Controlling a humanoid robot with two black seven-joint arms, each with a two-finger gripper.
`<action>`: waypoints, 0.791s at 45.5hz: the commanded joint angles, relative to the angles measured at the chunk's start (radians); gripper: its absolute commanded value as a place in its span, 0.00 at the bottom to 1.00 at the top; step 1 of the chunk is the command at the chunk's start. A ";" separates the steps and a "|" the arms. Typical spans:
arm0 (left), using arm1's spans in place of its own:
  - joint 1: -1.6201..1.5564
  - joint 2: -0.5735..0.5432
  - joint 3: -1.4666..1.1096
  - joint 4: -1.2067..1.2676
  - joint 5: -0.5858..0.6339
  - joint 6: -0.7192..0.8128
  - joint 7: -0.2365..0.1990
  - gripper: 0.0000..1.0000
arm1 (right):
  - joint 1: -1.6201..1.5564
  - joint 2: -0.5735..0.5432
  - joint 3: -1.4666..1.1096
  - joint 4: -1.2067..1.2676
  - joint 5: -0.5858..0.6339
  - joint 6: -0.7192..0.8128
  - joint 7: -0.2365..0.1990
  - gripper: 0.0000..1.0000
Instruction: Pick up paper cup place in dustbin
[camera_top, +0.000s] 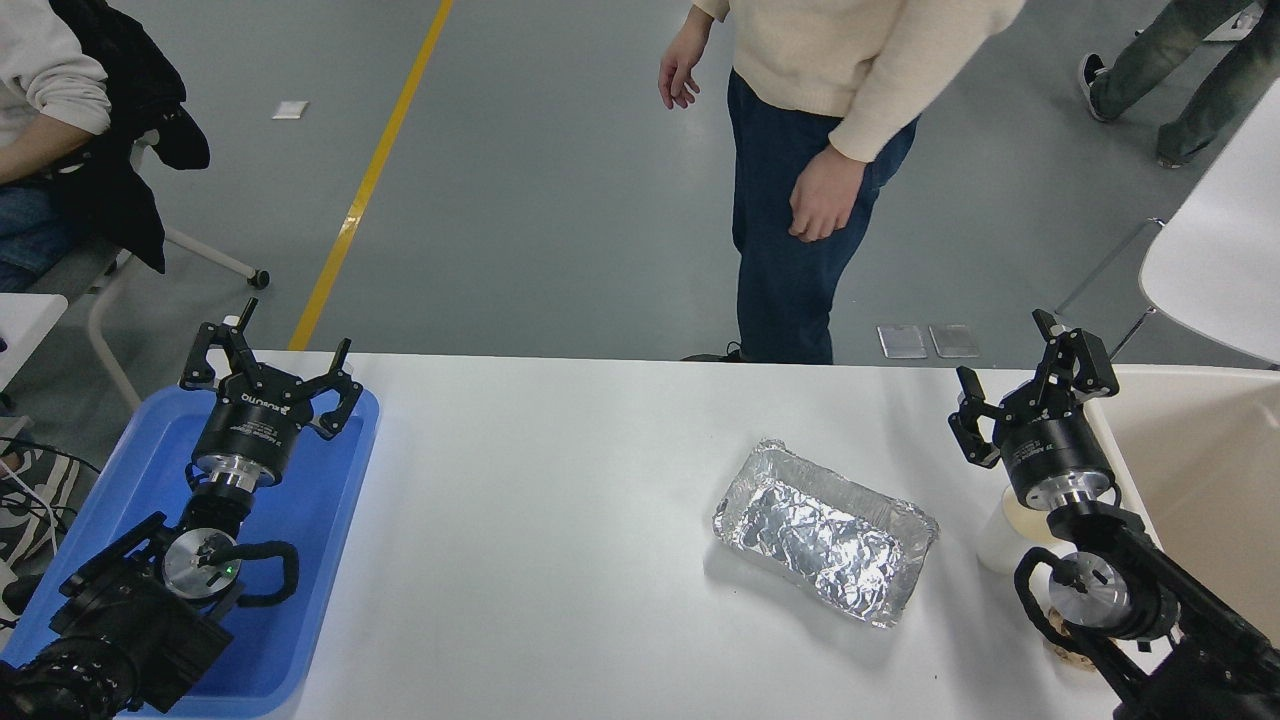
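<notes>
The paper cup (996, 540) is white with a cream inside. It sits on the white table (560, 520) near the right edge, partly hidden under my right wrist. My right gripper (1015, 365) is open and empty, and points away from me beyond the cup. The cream-beige dustbin (1200, 470) stands just to its right, cut off by the picture's edge. My left gripper (275, 345) is open and empty, parked over the blue tray (320, 520) at the lower left.
A crinkled silver foil tray (825, 530) lies left of the cup. A bit of brownish paper (1058, 652) shows under my right arm. A person (820, 190) stands at the far side of the table, another sits at the upper left. A white chair (1215, 270) is at the far right.
</notes>
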 joint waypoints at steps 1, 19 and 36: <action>0.000 0.000 0.000 0.000 0.000 0.000 0.000 1.00 | 0.006 0.001 0.000 -0.001 0.000 0.000 0.000 1.00; 0.000 0.000 0.000 0.000 0.000 0.000 0.000 1.00 | 0.006 -0.001 -0.002 -0.008 0.001 0.000 0.000 1.00; 0.000 0.000 0.000 0.000 0.000 0.000 0.000 1.00 | 0.007 -0.004 -0.002 -0.021 0.001 0.002 0.000 1.00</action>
